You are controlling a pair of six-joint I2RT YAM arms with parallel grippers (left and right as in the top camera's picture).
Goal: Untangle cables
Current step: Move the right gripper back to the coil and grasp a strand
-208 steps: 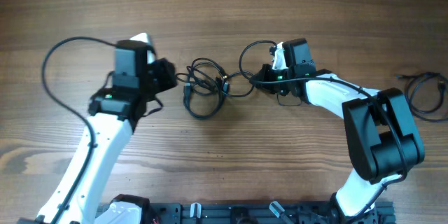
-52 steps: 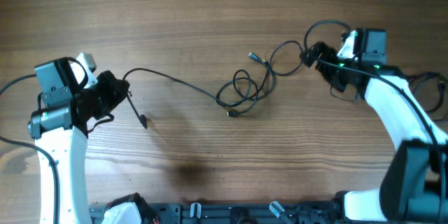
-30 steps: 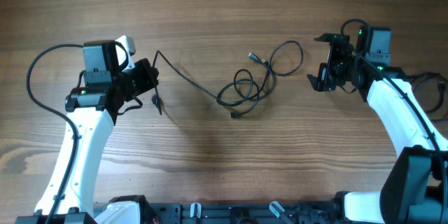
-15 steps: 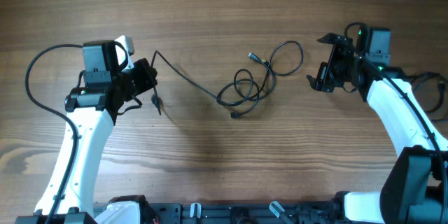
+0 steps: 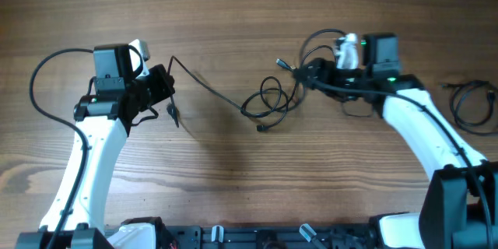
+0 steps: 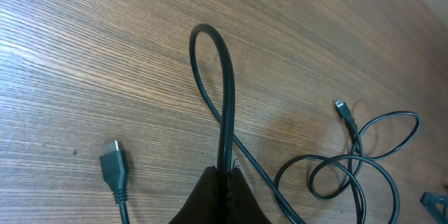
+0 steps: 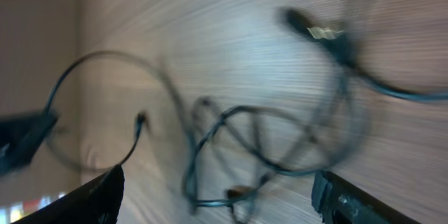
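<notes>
Right arm has swung in from the far side since half a second ago and now sits right over the tangle. Left arm hasn't budged.

So, the cables (image 5: 272, 101): the main knot is a couple of overlapping loops lying mid-table. The silver-tipped plug (image 5: 282, 64) pokes out up top and another small plug end (image 5: 261, 128) at the bottom. One strand (image 6: 228, 105) runs out of the knot leftward to the left gripper (image 6: 224, 182). That one is pinched tight on it just below a little hairpin bend, and the strand's own plug (image 6: 115, 169) dangles free beside it.

Right gripper (image 7: 218, 176) hovers over the right-hand loop by the silver plug, fingers spread wide, nothing in them. Its wrist view is smeared, so I can't tell which strand sits dead under it.

How I'd do this bit:
- Pick one strand only, ideally the one right behind the silver plug, since a free end is what can be threaded back out.
- Come down with a finger either side of it, not straddling a crossing, or you'll clamp two cords and just tighten things.
- Left just holds as the anchor.
- Then pull gently away from the left arm across the table (image 5: 233, 15), watching whether the loops open or cinch.
</notes>
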